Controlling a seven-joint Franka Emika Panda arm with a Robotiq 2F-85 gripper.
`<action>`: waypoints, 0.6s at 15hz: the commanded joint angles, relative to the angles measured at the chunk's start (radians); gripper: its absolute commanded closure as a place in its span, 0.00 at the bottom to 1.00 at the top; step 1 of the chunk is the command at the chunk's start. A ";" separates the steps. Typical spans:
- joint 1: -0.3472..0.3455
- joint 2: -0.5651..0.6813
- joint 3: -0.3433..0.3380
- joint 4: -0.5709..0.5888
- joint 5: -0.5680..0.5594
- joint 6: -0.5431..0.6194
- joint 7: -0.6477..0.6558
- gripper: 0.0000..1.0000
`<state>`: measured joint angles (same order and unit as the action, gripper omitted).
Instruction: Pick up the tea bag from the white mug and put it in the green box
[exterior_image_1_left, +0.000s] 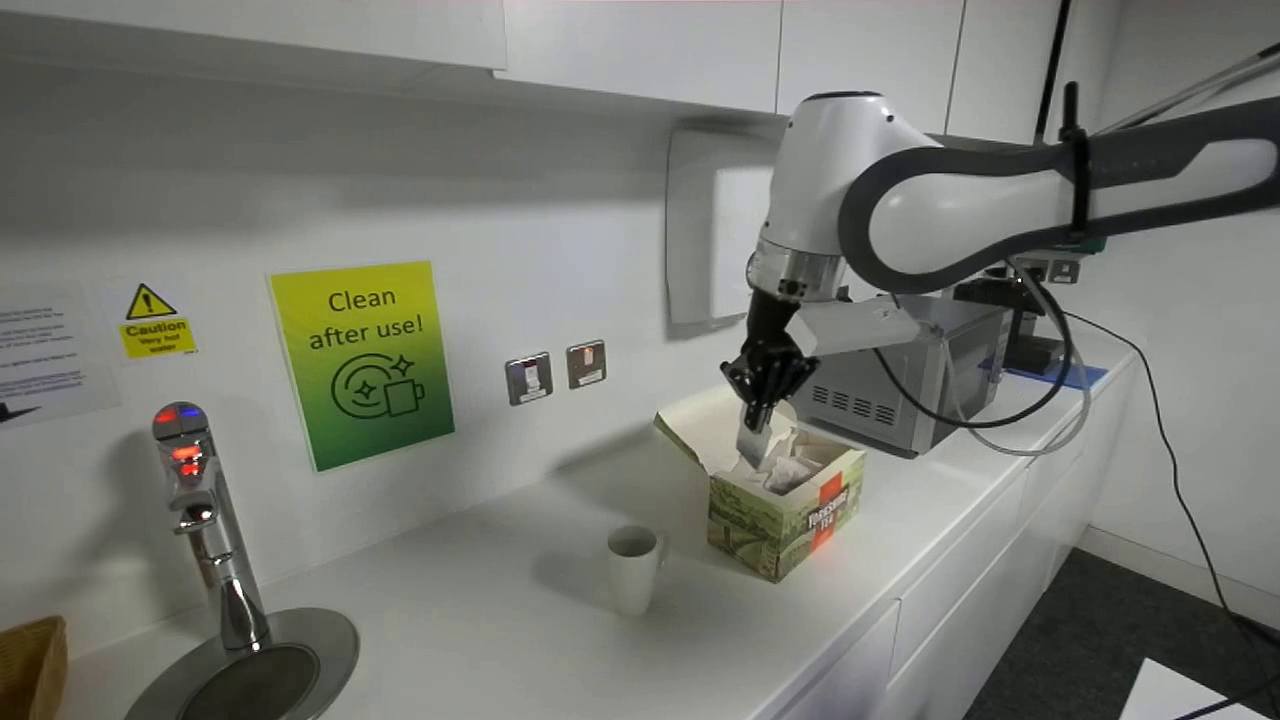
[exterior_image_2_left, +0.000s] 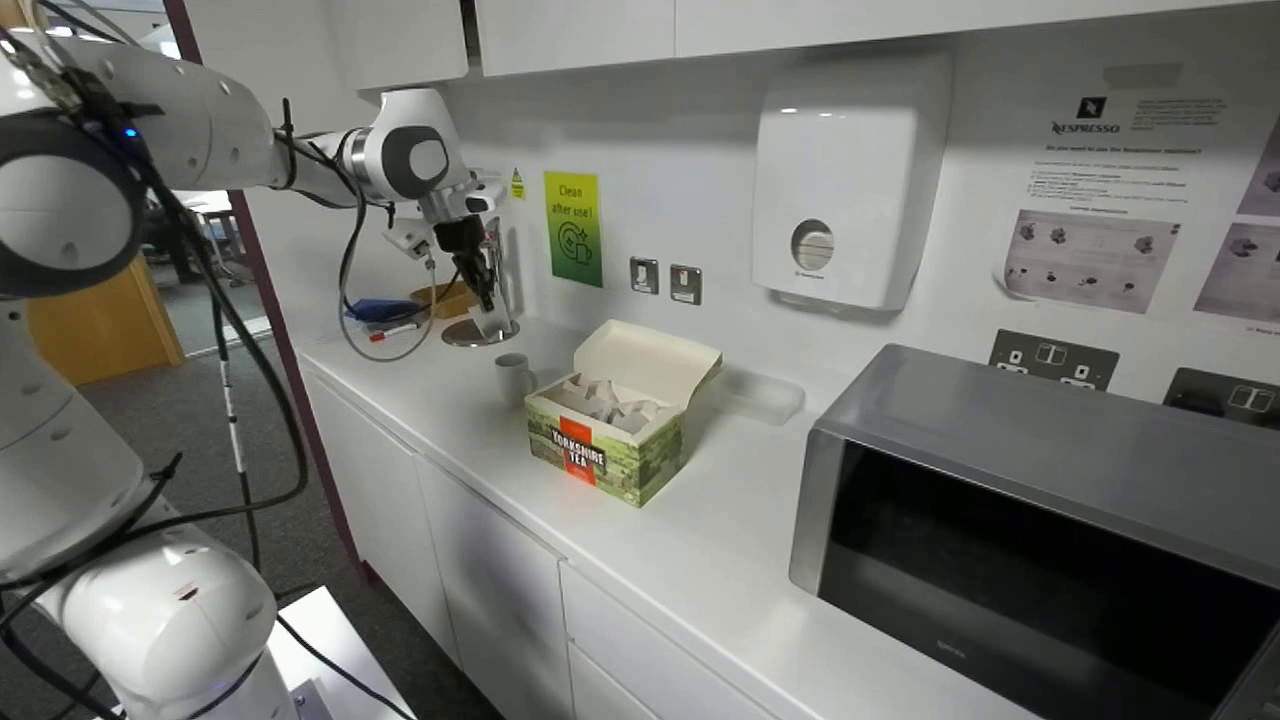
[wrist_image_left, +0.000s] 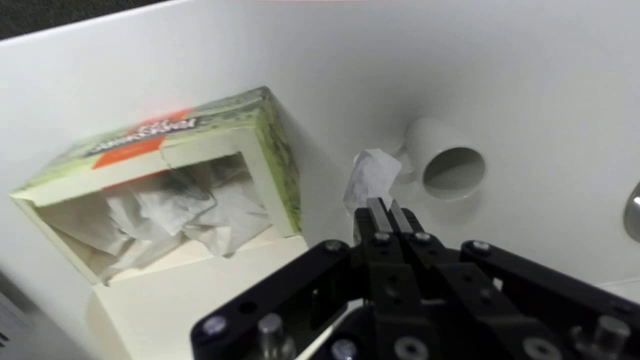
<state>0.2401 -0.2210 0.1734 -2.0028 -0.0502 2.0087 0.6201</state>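
My gripper (wrist_image_left: 384, 206) is shut on a white tea bag (wrist_image_left: 371, 175) that hangs from its fingertips. Both also show in the exterior views, the gripper (exterior_image_1_left: 757, 415) (exterior_image_2_left: 487, 298) pointing down with the tea bag (exterior_image_1_left: 753, 444) (exterior_image_2_left: 491, 322) below it. The white mug (exterior_image_1_left: 632, 582) (exterior_image_2_left: 512, 378) stands upright on the counter; in the wrist view the mug (wrist_image_left: 432, 139) is right of the bag, and no bag shows in the visible part of its inside. The green box (exterior_image_1_left: 742, 525) (exterior_image_2_left: 630, 468) (wrist_image_left: 281, 165) stands open beside the mug, with several white bags inside. The bag is held above the counter, between box and mug in the wrist view.
The box's raised lid (exterior_image_2_left: 650, 358) stands on its wall side. A grey microwave (exterior_image_1_left: 880, 385) (exterior_image_2_left: 1040, 440) is beyond the box. A tap (exterior_image_1_left: 215, 540) with a round drain and a basket (exterior_image_1_left: 35, 660) are past the mug. A clear plastic tray (exterior_image_2_left: 765, 397) lies near the wall. Cabinets (exterior_image_1_left: 640, 45) hang above.
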 joint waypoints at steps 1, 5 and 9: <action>-0.109 -0.186 -0.032 -0.203 0.006 0.064 0.019 1.00; -0.249 -0.183 -0.077 -0.211 -0.053 0.092 0.020 1.00; -0.330 -0.076 -0.088 -0.124 -0.091 0.136 0.040 1.00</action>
<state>-0.0502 -0.3694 0.0786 -2.1933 -0.1084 2.1140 0.6307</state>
